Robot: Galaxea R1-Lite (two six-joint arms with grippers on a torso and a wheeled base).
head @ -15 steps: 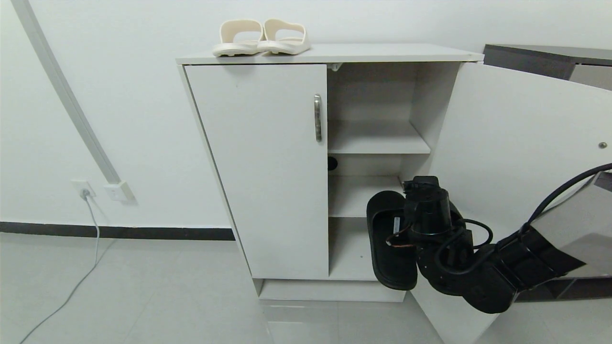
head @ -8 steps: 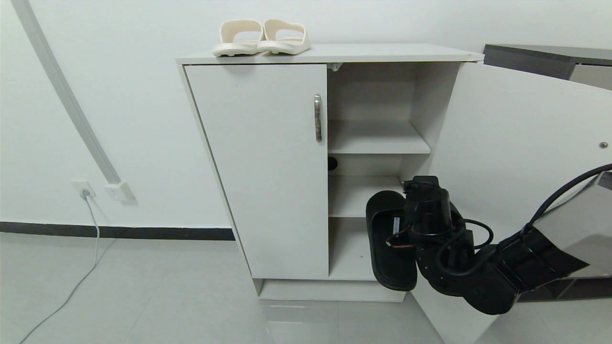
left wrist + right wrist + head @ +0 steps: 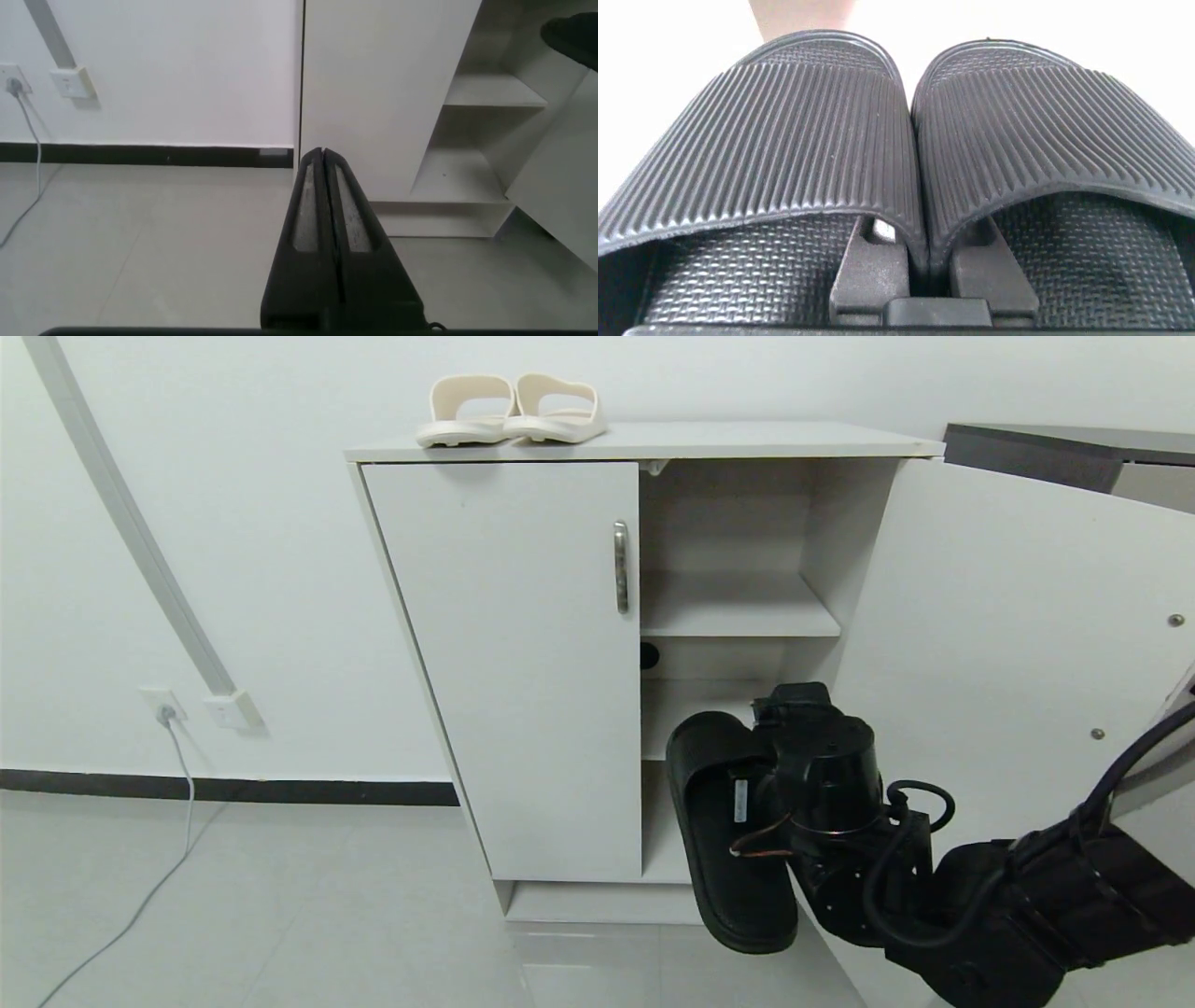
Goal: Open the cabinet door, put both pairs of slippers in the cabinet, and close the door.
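While the right gripper (image 3: pixel 920 271) is clamped on the black slippers (image 3: pixel 730 831), its fingers (image 3: pixel 868 275) nip only the two inner strap edges where the pair meets (a thin purchase for two soft shoes). The pair hangs on end in front of the open right half of the cabinet (image 3: pixel 653 441), across the lower shelf (image 3: pixel 700 709) and the bottom compartment (image 3: pixel 665 840), and by my reading it is not yet inside. Standing tall like that, the pair could catch the shelf's front edge or the closed left door (image 3: pixel 504 663) and twist out of the pinch. A swing of the arm could also knock the open right door (image 3: pixel 1008 616), which stands just beside it. The left gripper (image 3: pixel 323 201) hangs low over the floor, fingers pressed together on nothing. The cream slippers (image 3: pixel 512 409) sit on the cabinet's top, untouched.
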